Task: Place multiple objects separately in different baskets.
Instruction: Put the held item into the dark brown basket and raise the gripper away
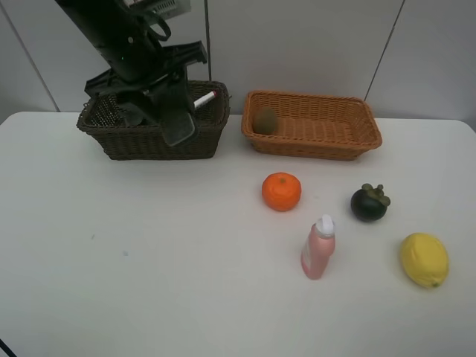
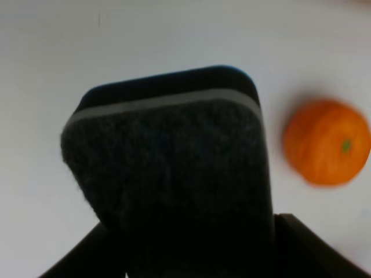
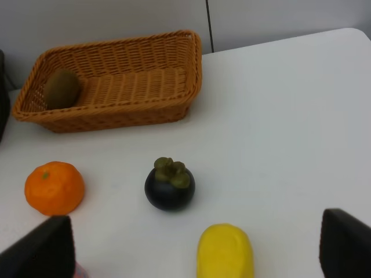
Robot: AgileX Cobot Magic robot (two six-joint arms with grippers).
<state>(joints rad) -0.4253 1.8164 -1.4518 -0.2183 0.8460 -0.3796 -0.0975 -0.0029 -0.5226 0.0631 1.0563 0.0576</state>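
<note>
My left gripper (image 1: 158, 104) is shut on the black eraser block (image 1: 178, 125) and holds it above the front of the dark brown basket (image 1: 111, 141). The block fills the left wrist view (image 2: 174, 168). A white-pink marker (image 1: 206, 97) lies in that basket. The kiwi (image 1: 265, 120) lies in the light orange-tan basket (image 1: 312, 145). The orange (image 1: 281, 191), mangosteen (image 1: 369, 202), pink bottle (image 1: 318, 248) and lemon (image 1: 424, 259) are on the table. My right gripper (image 3: 197, 234) is open short of the lemon (image 3: 225, 252), out of the high view. The green pump bottle is hidden.
The white table (image 1: 149, 260) ends at a pale panelled wall (image 1: 312, 44) behind the baskets. The left arm (image 1: 111, 37) reaches down over the dark basket. The orange (image 2: 327, 142) shows beside the eraser in the left wrist view.
</note>
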